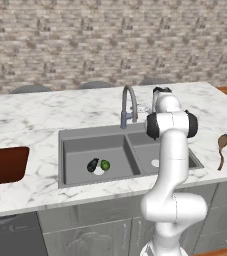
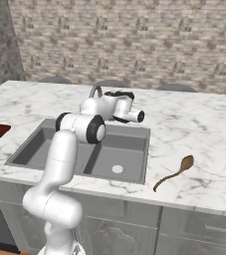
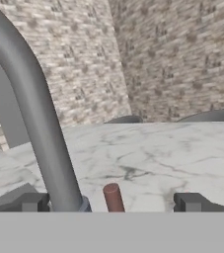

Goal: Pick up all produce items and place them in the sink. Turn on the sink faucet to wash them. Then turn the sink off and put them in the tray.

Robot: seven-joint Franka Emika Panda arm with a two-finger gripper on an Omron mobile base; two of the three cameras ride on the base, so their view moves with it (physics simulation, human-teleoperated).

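The sink [image 1: 80, 145] occupies the centre of the left base view, set into the white marble counter [image 1: 25, 115]. It has two basins. The left basin holds both produce items: the dark oblong [image 1: 92, 165] and the green ball [image 1: 105, 164] lie touching or nearly touching each other, on or just beside the pale drain. The right basin shows its own drain [image 2: 117, 169] in the lower centre of the right base view.

The faucet [image 1: 129, 106] stands upright at the rear rim of the sink, between the two basins, with its spout arching toward the right of the frame. In the hand view the faucet neck [image 3: 37, 113] runs as a thick grey curve from the upper left corner down to the lower centre-left. A short reddish-brown stub [image 3: 113, 197] rises just right of the neck base.

The gripper [image 3: 108, 202] sits at the faucet, near its base. The jaws stand fully apart and grasp nothing; the left fingertip [image 3: 32, 202] is just left of the neck, the right fingertip [image 3: 190, 201] well to the right.

The tray [image 1: 4, 165] lies on the counter at the left edge of the left base view, well apart from the sink.

A wooden spoon [image 1: 222, 149] lies on the counter at the right edge of the same view.
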